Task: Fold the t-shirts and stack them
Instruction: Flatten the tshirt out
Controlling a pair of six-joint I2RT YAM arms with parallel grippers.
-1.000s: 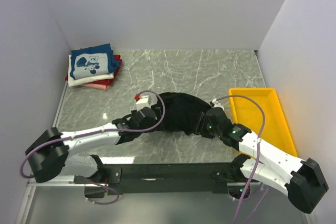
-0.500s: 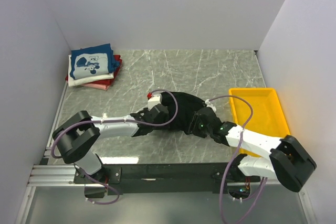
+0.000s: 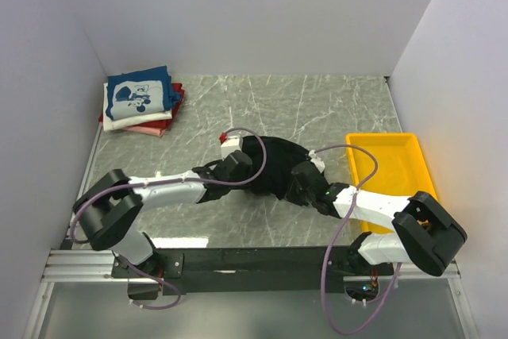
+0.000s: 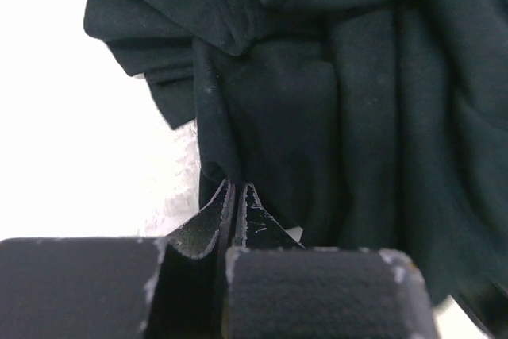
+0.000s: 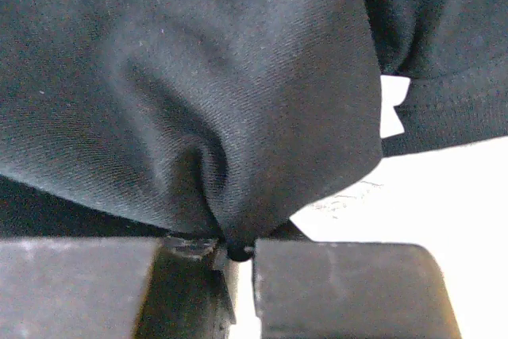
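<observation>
Black shirt (image 3: 274,166) lies crumpled mid-table, a dark heap of deep folds. My left gripper (image 4: 236,196) is at its 9 o'clock edge, jaws pressed together on a fold of the hem. My right gripper (image 5: 232,250) has the 4 o'clock side, jaws nipping a bunched tuck of cloth. Both arms lie low and stretched out, the left coming in from 8 o'clock, the right from 5 o'clock, with cables looping over them. Yellow tray (image 3: 397,166) is near the heap at 3 o'clock, along the right wall. Bare marble table (image 3: 317,109) opens up at 12 o'clock. Far off at 10 o'clock sits the folded stack (image 3: 139,102), blue on top, then white, then red, tucked into the corner.
</observation>
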